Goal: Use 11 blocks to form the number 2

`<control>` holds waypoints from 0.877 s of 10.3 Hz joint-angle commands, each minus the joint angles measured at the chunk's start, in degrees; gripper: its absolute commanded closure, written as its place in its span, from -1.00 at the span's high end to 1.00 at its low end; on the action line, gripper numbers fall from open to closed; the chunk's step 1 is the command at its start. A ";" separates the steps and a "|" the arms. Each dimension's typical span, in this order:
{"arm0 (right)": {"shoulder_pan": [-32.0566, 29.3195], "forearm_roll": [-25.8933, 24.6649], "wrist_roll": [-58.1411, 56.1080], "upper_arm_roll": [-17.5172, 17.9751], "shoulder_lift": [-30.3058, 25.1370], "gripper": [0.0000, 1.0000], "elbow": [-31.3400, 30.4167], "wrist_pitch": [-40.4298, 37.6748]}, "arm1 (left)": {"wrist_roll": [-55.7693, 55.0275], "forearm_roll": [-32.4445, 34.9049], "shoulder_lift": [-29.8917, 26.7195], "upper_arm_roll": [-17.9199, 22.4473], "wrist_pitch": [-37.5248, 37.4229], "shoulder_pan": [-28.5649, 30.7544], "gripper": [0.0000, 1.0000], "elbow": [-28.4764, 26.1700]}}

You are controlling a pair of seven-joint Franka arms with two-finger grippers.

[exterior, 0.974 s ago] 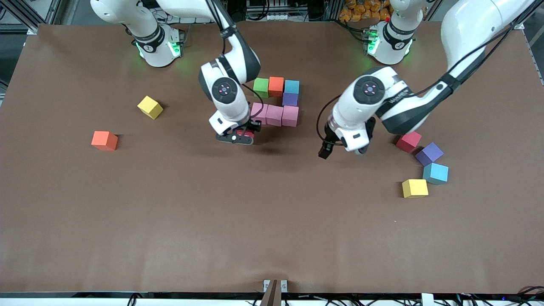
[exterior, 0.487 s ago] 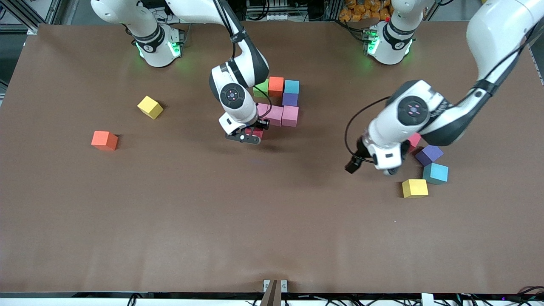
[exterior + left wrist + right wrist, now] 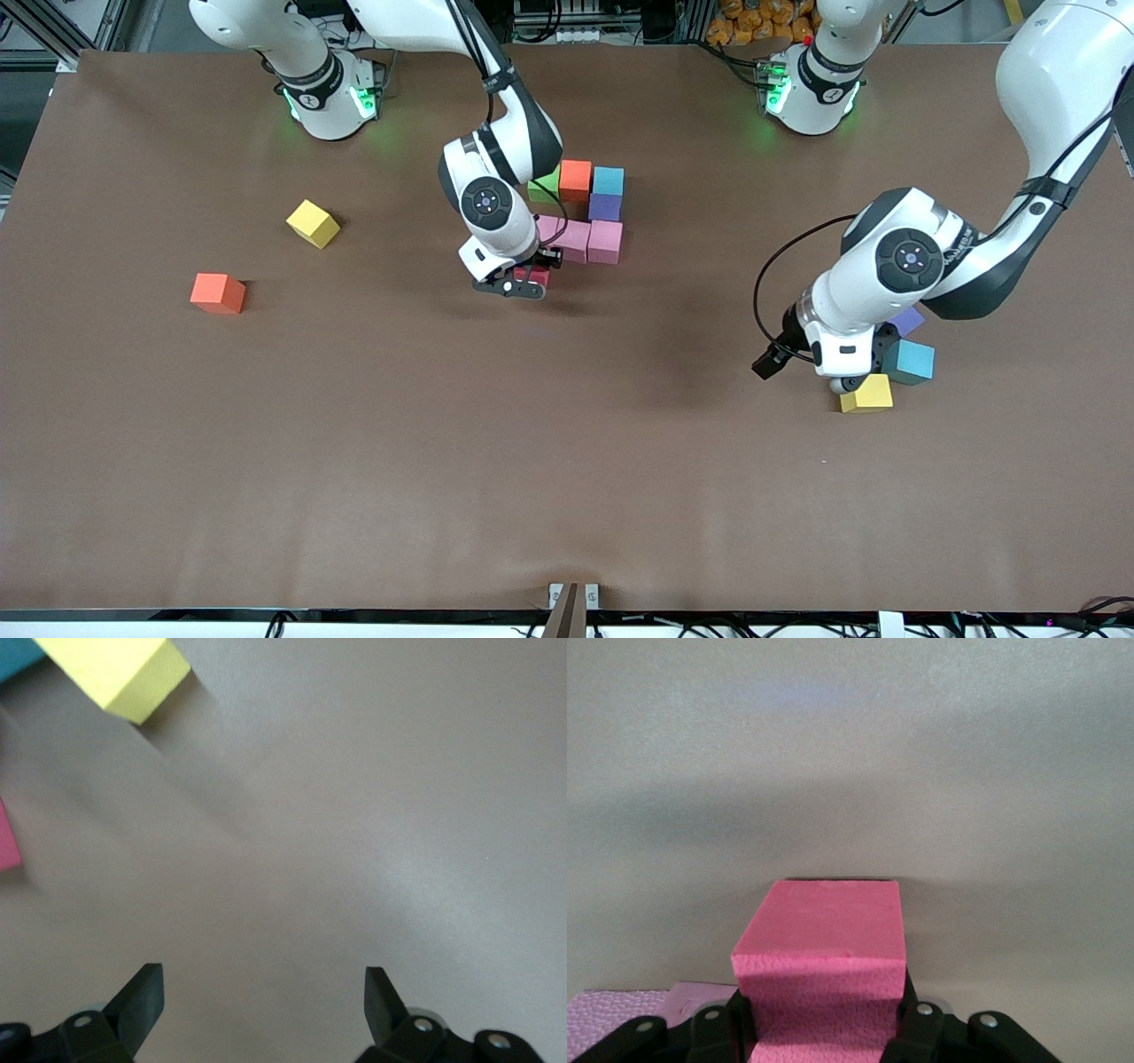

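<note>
Holding a red block (image 3: 819, 979) clamped, your right hand (image 3: 523, 282) sits just under the pink row (image 3: 589, 240); lower it squarely. Your left hand (image 3: 852, 372), spread wide and empty, hovers beside the yellow block (image 3: 870, 395).

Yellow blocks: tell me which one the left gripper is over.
The yellow block toward the left arm's end, beside the light blue block. The open left gripper hangs over it; the other yellow block lies toward the right arm's end.

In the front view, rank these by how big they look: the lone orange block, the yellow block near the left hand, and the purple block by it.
1. Orange block, fully visible.
2. Yellow block, looks smaller only because the open left hand above it covers a corner.
3. Purple block, just a sliver showing past the arm.
The blocks themselves seem equal in size; hiding alone sets this order.
</note>
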 commanded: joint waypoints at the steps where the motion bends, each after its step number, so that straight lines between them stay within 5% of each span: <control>1: -0.55 2.42 -2.74 0.27 1.04 -1.00 1.04 -0.49 | 12.49 -1.06 -0.58 3.67 -4.23 -1.78 1.00 4.04; 3: -0.55 3.57 -4.06 0.27 1.21 -1.00 0.87 -0.49 | 27.95 -9.04 -2.77 11.39 -7.75 -5.72 1.00 8.17; 8: -0.46 3.57 -5.04 0.27 1.57 -1.00 0.69 -0.58 | 62.51 -22.07 -12.34 33.80 -9.25 -15.74 1.00 7.23; 9: -0.89 3.66 -4.95 0.27 1.57 -0.70 0.78 -0.76 | 67.53 -22.78 -13.66 35.58 -9.26 -16.28 1.00 5.66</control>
